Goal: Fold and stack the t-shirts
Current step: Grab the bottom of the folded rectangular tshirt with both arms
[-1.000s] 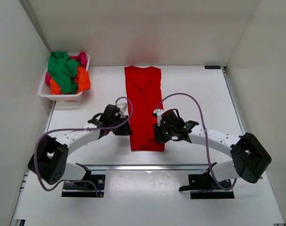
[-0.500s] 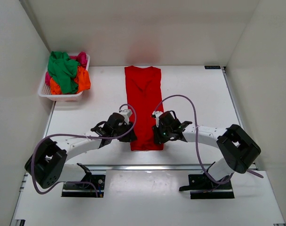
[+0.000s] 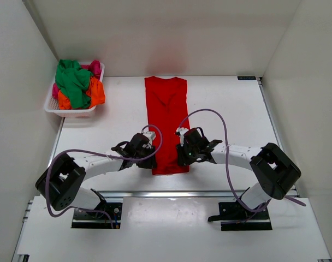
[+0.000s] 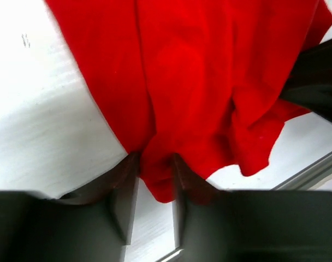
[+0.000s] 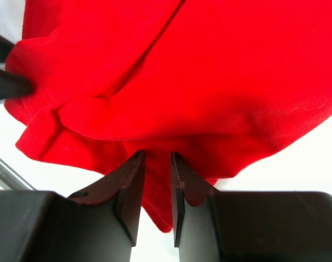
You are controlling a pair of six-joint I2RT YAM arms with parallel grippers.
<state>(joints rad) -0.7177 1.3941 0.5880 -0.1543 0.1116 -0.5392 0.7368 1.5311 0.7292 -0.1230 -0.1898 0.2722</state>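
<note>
A red t-shirt lies folded into a long narrow strip down the middle of the white table. My left gripper is closing on its near left corner; the left wrist view shows red cloth between the jaws. My right gripper is shut on the near right corner; the right wrist view shows the cloth bunched and clamped between the jaws. The near hem is gathered and slightly raised between the two grippers. Green, orange and pink t-shirts lie piled in the basket.
A white lattice basket stands at the far left corner of the table. White walls close in the left, far and right sides. A metal rail runs along the table's near edge.
Both grippers moved down a little at the shirt's near corners. The near hem has drawn narrower and bunched up between them.
</note>
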